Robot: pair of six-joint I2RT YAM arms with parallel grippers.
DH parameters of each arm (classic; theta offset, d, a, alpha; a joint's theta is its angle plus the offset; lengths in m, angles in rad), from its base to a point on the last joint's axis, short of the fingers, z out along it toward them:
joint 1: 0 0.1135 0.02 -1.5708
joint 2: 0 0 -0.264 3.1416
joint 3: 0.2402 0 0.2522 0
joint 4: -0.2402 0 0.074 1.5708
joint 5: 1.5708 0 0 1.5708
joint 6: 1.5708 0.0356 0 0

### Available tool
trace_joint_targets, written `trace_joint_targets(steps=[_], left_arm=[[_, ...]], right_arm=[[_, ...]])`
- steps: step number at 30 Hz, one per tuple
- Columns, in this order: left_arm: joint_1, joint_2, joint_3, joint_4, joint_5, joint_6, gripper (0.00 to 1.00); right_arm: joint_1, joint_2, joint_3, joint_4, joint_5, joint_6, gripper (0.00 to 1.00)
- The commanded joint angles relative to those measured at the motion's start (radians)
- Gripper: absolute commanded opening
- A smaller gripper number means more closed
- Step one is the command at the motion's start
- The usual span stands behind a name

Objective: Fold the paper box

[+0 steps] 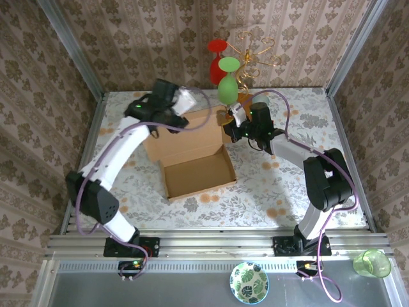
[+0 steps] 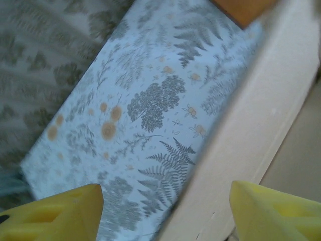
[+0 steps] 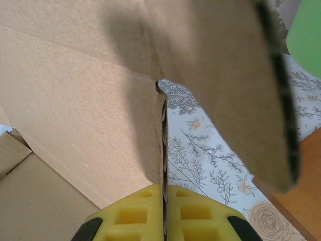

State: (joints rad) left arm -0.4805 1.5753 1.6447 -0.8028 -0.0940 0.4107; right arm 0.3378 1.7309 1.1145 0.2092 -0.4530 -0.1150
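Right wrist view is showing the right hand [image 3: 164, 213] pinching a flap edge of the paper box [image 3: 75, 100], which is sitting in the middle of the desk [image 1: 275, 185]. Meanwhile the left hand [image 2: 165, 216] is hovering spread around its far wall. Tray walls are standing and the lid is lying open, so seemingly half is remaining.

Table [image 1: 287, 185] is covered with a floral-patterned sheet. Paper box [image 1: 192, 150] is laid open around the middle of the surface, reaching toward the far edge. Wooden base [image 1: 245, 98] of a wire rack is set at the far edge, just beside the box's far right corner.
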Motion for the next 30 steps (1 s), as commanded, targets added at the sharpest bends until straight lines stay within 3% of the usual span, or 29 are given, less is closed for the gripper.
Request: trace_joint_targets(steps=[1, 4, 12, 22, 26, 30], left_arm=[[0.179, -0.152, -0.100, -0.030, 0.225, -0.260, 0.68], [0.291, -0.234, -0.248, -0.002, 0.370, -0.317, 0.68], [0.337, -0.362, -0.512, 0.103, 0.432, -0.350, 0.71], [0.332, -0.290, -0.541, 0.178, 0.301, -0.332, 0.69], [0.309, -0.293, -0.545, 0.182, 0.183, -0.318, 0.69], [0.313, -0.283, -0.564, 0.213, 0.257, -0.312, 0.68]], right_arm=[[-0.014, -0.049, -0.018, 0.002, 0.009, -0.049, 0.00], [-0.022, -0.052, -0.022, 0.001, 0.004, -0.047, 0.00], [-0.033, -0.036, -0.005, -0.019, -0.015, -0.050, 0.00], [-0.033, -0.031, -0.007, -0.010, -0.015, -0.035, 0.00], [-0.033, -0.032, -0.010, -0.002, -0.013, -0.027, 0.00], [-0.031, -0.031, -0.010, 0.002, -0.014, -0.021, 0.00]])
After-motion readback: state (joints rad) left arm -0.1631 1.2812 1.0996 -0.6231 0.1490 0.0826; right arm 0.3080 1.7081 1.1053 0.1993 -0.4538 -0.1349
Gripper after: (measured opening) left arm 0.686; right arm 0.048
